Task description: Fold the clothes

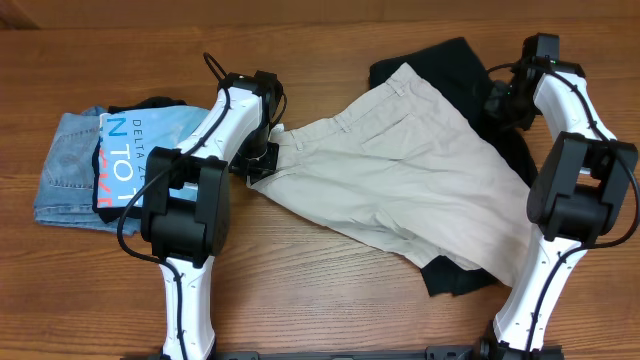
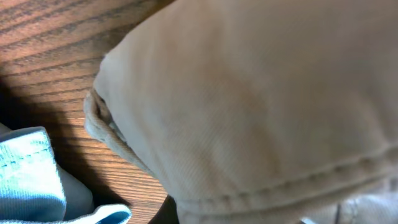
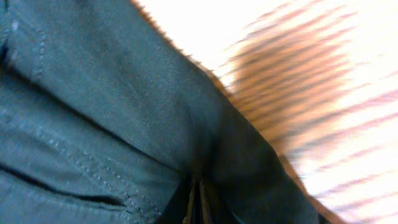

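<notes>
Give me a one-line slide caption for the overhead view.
Beige shorts lie spread over a black garment; left gripper sits at their waistband end.

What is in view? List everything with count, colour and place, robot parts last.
shorts: one, beige, spread at table centre, over the black garment
black garment: one, black, under the shorts, right side
T-shirt: one, light blue with dark blue and red lettering, folded, left side
denim piece: one, pale blue, under the T-shirt, far left
table: one, brown wood
left gripper: one, black, at the shorts' left edge; state unclear
right gripper: one, black, over the black garment, upper right; state unclear
</notes>
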Tool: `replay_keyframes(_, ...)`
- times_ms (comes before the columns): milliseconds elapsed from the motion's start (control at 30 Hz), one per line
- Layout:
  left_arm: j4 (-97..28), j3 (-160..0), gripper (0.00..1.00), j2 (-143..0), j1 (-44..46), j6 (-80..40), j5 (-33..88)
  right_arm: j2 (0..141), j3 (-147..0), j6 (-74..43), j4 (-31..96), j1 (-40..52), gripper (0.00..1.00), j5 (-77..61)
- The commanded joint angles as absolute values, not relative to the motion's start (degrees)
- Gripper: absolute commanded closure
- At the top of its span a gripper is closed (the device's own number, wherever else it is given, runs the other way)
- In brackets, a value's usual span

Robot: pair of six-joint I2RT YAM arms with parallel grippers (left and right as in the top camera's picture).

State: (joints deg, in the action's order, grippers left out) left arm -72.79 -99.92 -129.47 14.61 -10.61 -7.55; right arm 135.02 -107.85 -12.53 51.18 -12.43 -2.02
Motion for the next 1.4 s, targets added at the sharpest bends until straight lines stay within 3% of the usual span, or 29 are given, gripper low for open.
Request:
replay_keyframes(0, -72.8, -99.7, 0.96, -130.6, 13.5, -11.8, -9.0, 136.3, -107.1, -16.8, 51.6, -23.1, 0.96, 20.1)
replay_keyframes(167, -72.9, -99.7, 0.96, -130.6, 11.2, -12.5, -8.9, 136.2, -118.6, -17.8, 58.5, -38.3, 0.96, 19.7)
replay_keyframes(267, -72.8, -99.7, 0.96, -130.6, 10.4, -12.8, -7.8, 136.2, -127.9, -17.4, 62.2, -44.1, 0.96, 10.4)
replay_keyframes(300, -72.6, -99.7, 0.96, -130.6, 10.4, -12.8, -7.8, 136.2, -129.4, -16.1, 62.4, -44.8, 0.92, 7.0)
replay_keyframes(333, -72.0, -99.7, 0.96, -130.6, 10.4, -12.4, -7.8, 136.2, -131.8, -15.4, 63.2, -45.5, 0.75, 3.3)
replay_keyframes(400, -71.7, -99.7, 0.94, -130.6, 10.5, -12.2, -7.9, 136.2, -135.0, -12.8, 64.9, -45.5, 0.59, -2.7)
replay_keyframes(500, -72.0, -100.6, 0.86, -130.6, 10.5, -11.7, -7.9, 136.0, -139.2, -10.0, 67.5, -44.1, 0.45, -14.7)
replay_keyframes(600, -73.5, -104.4, 0.87, -129.8, 10.5, -11.6, -7.9, 135.6, -140.7, -6.5, 70.4, -41.0, 0.40, -27.0)
replay_keyframes(700, -74.5, -110.3, 0.81, -127.9, 10.9, -10.0, -4.9, 135.5, -140.7, -3.4, 74.3, -36.9, 0.38, -29.9)
replay_keyframes(733, -73.8, -113.1, 0.74, -126.8, 11.3, -7.0, -1.1, 135.5, -140.7, -1.9, 76.0, -34.6, 0.38, -30.4)
replay_keyframes(900, -63.1, -118.5, 0.20, -126.0, 15.4, 5.7, 8.5, 135.5, -140.7, -0.6, 78.4, -24.0, 0.37, -30.8)
replay_keyframes(1033, -59.8, -118.3, 0.26, -126.7, 17.4, 4.6, 4.1, 135.5, -140.7, -0.4, 81.9, -19.1, 0.36, -30.5)
replay_keyframes(1100, -57.3, -118.3, 0.20, -126.7, 17.4, 3.9, 4.6, 135.5, -140.7, 0.3, 84.4, -17.1, 0.37, -30.1)
replay_keyframes(1367, -42.5, -118.3, 0.14, -132.4, 18.4, 11.1, 11.9, 135.5, -140.6, 0.2, 85.9, -13.4, 0.31, -30.1)
